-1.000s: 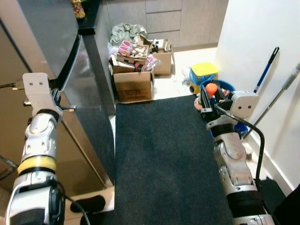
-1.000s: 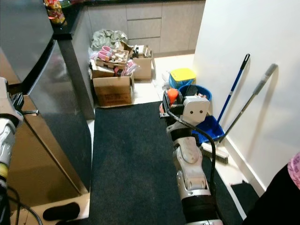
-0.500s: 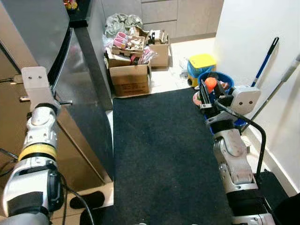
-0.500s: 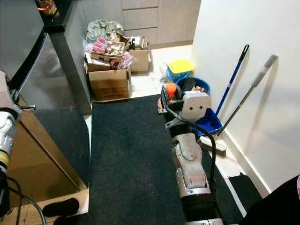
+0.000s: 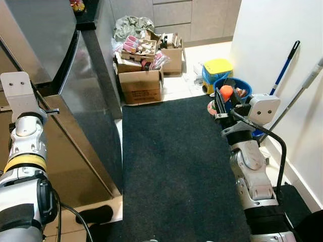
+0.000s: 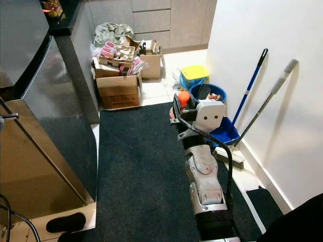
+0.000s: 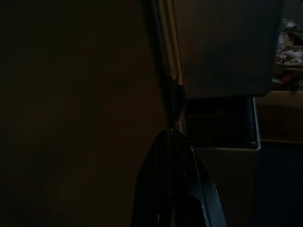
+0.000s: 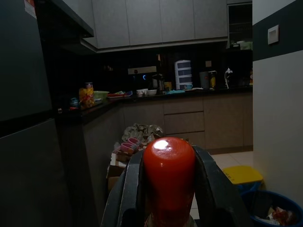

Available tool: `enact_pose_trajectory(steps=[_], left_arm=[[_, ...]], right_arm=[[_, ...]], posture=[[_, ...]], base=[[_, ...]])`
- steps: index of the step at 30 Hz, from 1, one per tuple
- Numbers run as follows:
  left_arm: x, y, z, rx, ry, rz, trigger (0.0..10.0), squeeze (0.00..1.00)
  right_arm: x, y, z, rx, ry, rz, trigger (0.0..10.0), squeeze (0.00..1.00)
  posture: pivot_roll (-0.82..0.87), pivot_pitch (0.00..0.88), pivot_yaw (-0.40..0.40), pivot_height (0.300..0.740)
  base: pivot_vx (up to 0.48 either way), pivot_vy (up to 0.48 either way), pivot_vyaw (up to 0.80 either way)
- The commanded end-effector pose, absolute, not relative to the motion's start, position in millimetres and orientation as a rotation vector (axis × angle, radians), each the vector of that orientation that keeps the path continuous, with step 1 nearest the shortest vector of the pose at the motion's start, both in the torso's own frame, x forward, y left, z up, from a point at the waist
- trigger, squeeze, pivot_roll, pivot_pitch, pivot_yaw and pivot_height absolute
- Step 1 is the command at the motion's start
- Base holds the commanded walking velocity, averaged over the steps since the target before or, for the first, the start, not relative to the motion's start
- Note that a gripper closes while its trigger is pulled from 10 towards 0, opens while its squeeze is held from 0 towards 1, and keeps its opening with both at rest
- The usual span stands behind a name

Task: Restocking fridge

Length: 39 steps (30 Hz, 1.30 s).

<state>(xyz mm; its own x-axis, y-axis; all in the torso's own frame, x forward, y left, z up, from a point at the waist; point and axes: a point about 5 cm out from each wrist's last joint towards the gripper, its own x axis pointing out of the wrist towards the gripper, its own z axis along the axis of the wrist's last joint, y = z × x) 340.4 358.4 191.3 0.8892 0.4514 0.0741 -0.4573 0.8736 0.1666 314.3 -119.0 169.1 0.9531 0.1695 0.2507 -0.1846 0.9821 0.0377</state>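
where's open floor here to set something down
The dark mat is bare between the fridge and the right gripper holding a red bottle. Crowded: cardboard boxes beyond the mat, blue bucket, broom and dustpan along the wall.

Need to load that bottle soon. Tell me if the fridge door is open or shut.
Shut: the fridge door lies flush, with no interior showing. The right gripper holds the red bottle.

A dark carpet (image 5: 171,166) covered the floor beside a white wall (image 5: 272,35). A dustpan (image 5: 285,73) and a broom (image 6: 262,113) leaned against that wall near a blue bucket (image 5: 237,88). Cardboard boxes (image 5: 144,85) sat on pale tiles (image 5: 189,85) before grey cabinets (image 5: 174,15).
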Motion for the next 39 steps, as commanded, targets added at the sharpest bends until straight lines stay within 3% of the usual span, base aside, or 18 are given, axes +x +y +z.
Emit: enact_pose_trajectory(steps=[1,10,26,39], left_arm=[[336.5,358.9,181.7,0.155,-0.024,0.461,10.0,0.0],[335.4,355.4,172.9,0.118,-0.021,0.441,10.0,0.0],[333.9,358.8,175.5,0.117,-0.035,0.457,10.0,0.0],[335.3,353.6,172.5,0.131,-0.038,0.438,10.0,0.0]], right_arm=[[314.8,-118.8,173.5,0.047,-0.256,0.186,10.0,0.0],[316.9,-119.1,174.2,0.043,-0.253,0.192,10.0,0.0],[317.5,-118.2,173.0,0.045,-0.247,0.193,10.0,0.0],[316.9,-118.4,171.2,0.048,-0.244,0.188,10.0,0.0]], posture=[[0.06,0.037,0.034,0.74],[0.07,0.027,0.027,0.74],[0.07,0.033,0.027,0.74],[0.07,0.034,0.033,0.74]], base=[[0.0,0.0,0.0],[0.0,0.032,0.0],[0.0,0.452,0.0],[0.0,0.0,0.0]])
